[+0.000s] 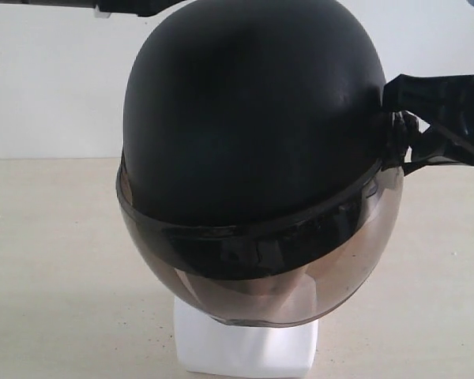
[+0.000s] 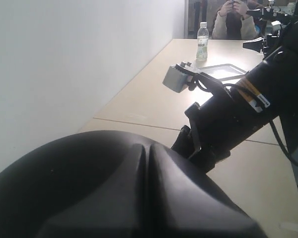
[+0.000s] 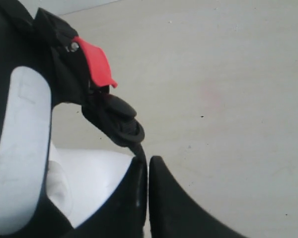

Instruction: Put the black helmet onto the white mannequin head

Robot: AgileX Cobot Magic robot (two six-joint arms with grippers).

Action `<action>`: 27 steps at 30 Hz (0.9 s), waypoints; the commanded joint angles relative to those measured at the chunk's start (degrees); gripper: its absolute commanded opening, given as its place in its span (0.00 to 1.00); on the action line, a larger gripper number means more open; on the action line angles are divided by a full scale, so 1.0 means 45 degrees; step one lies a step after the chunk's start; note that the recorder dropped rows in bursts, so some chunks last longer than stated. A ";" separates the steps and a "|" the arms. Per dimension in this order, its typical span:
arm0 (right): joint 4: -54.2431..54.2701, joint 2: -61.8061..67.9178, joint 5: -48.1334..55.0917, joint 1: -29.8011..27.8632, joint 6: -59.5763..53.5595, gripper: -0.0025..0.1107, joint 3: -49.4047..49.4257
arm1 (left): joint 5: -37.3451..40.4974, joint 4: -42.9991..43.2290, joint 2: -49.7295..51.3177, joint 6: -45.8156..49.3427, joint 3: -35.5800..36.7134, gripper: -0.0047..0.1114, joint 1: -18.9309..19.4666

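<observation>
The black helmet (image 1: 249, 118) sits over the white mannequin head, whose face shows dimly through the smoky visor (image 1: 280, 288) and whose blocky neck base (image 1: 245, 347) stands out below. My right gripper (image 1: 407, 118) is at the helmet's right side. In the right wrist view it (image 3: 148, 159) is shut on the helmet's black strap (image 3: 120, 124), below the red clip (image 3: 97, 62) and beside the white base (image 3: 94, 183). My left gripper (image 2: 148, 148) has its fingers pressed together, nothing visible between them. In the exterior view it is partly visible by the helmet's upper left.
Pale tabletop (image 1: 55, 260) runs out on both sides, with a white wall (image 1: 47, 87) behind. The left wrist view shows my right arm (image 2: 238, 109), a water bottle (image 2: 202, 42), a shallow tray (image 2: 223, 72) and a seated person (image 2: 233, 20) at the far end.
</observation>
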 commanded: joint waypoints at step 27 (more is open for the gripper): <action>-0.1998 0.1150 0.0989 -0.0510 -0.0430 0.02 0.0260 | -0.0267 0.0010 0.0004 -0.0209 -0.0079 0.08 0.0007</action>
